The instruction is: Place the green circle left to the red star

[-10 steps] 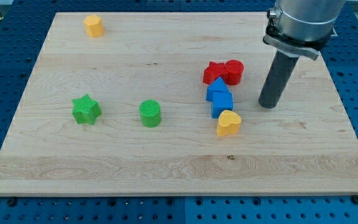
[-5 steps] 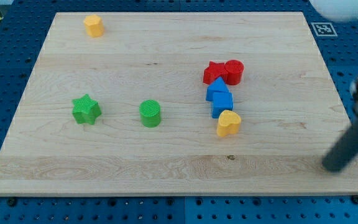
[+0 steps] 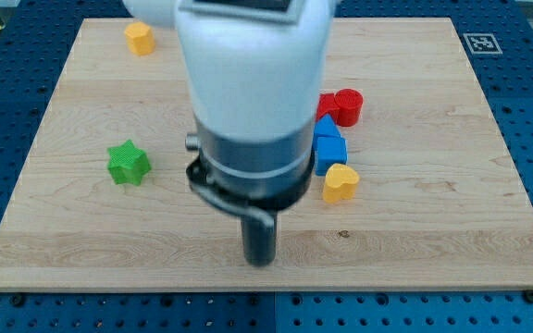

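Observation:
My tip (image 3: 260,261) rests on the board near the view's bottom, below the middle. The arm's white and grey body hides the green circle, which does not show. The red star (image 3: 327,104) is partly hidden by the arm; only its right side shows, touching the red cylinder (image 3: 348,106) on its right. The tip is well below and to the left of the red star.
Two blue blocks (image 3: 329,146) sit stacked in a line under the red star, with a yellow heart (image 3: 340,182) below them. A green star (image 3: 129,163) lies at the left. A yellow block (image 3: 139,38) sits at the top left. The wooden board (image 3: 452,185) lies on a blue pegboard.
The arm swept from the right side of the board down to the lower right edge, then left to the bottom middle. It now covers the green circle. The blocks in view have not moved.

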